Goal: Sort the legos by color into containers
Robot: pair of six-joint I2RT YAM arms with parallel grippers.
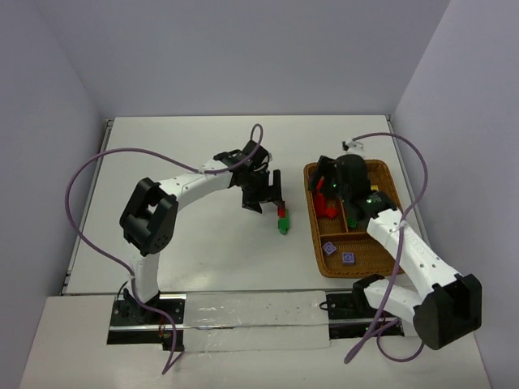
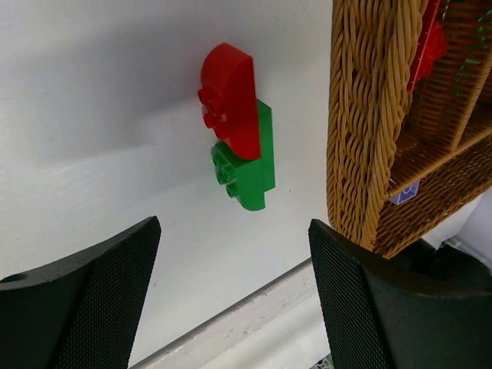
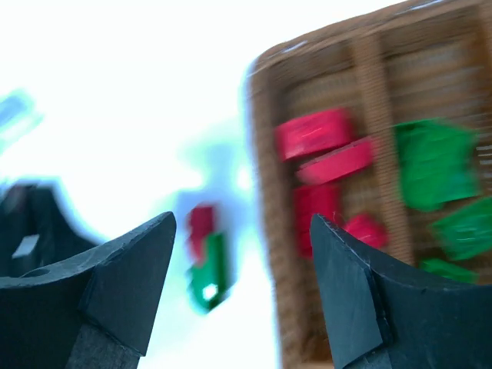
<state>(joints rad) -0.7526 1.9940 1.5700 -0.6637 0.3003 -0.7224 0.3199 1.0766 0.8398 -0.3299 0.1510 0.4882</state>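
Note:
A red lego (image 2: 231, 108) joined to a green lego (image 2: 247, 171) lies on the white table just left of the wicker tray (image 2: 367, 115). In the top view this pair (image 1: 282, 220) sits just below and right of my left gripper (image 1: 266, 204). The left gripper (image 2: 233, 227) is open and empty, hovering short of the pair. My right gripper (image 1: 327, 190) hangs over the tray's upper left compartment; this gripper (image 3: 242, 219) is open and holds nothing. Red legos (image 3: 315, 132) and green legos (image 3: 434, 163) lie in separate compartments, and the view is blurred. Purple legos (image 1: 339, 254) sit in the near compartment.
The tray (image 1: 381, 261) stands at the right side of the table, close to the right wall. A small white clip-like piece is part of the right arm's wrist. Cables loop from both arms over the table.

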